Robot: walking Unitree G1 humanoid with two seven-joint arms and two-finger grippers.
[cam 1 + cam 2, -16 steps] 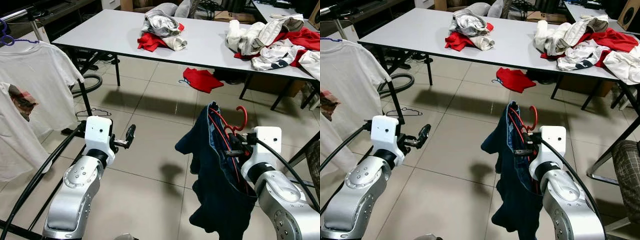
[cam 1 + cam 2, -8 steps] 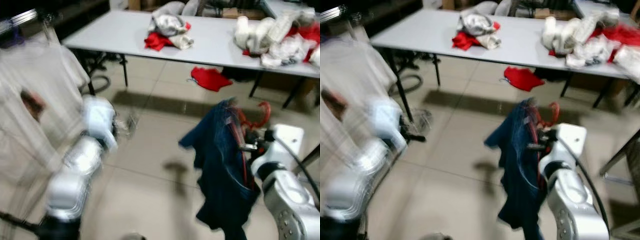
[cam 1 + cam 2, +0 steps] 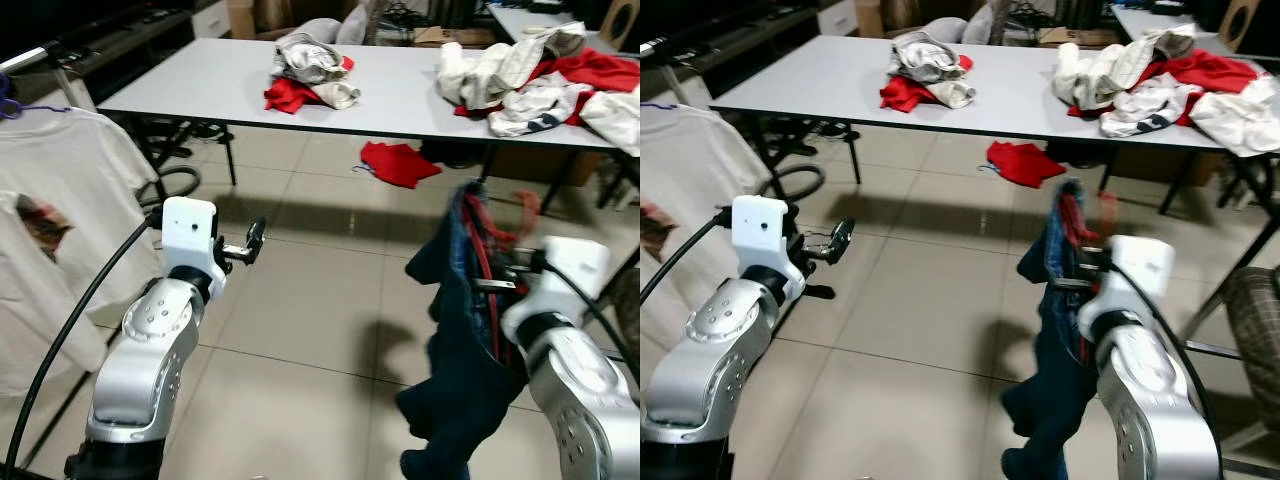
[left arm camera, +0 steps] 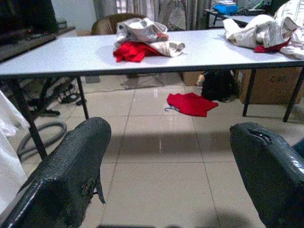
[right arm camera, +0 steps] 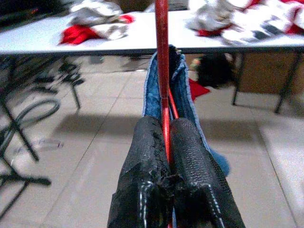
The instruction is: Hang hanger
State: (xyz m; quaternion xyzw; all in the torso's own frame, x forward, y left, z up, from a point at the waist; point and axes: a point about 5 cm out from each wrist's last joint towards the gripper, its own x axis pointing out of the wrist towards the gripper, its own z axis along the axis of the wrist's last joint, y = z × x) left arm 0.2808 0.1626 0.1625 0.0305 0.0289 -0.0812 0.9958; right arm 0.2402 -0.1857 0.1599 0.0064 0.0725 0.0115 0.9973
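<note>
My right claw (image 5: 166,156) pinched the thin red plastic hanger (image 5: 162,71) with its dark blue garment (image 3: 465,350) at lower right, carrying it upright; my left claw (image 3: 252,243) gaped wide, free to help.

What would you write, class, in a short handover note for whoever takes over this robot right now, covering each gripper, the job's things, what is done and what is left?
Right gripper: shut on the red hanger, which carries a dark blue garment, held up in front of the robot on its right.
Left gripper: open, holding nothing, raised on the left.
White T-shirts already hang on the clothes rack at the robot's left.
Done: hanger with garment picked up.
Left: bring it across to the rack, hook it on, release.
</note>
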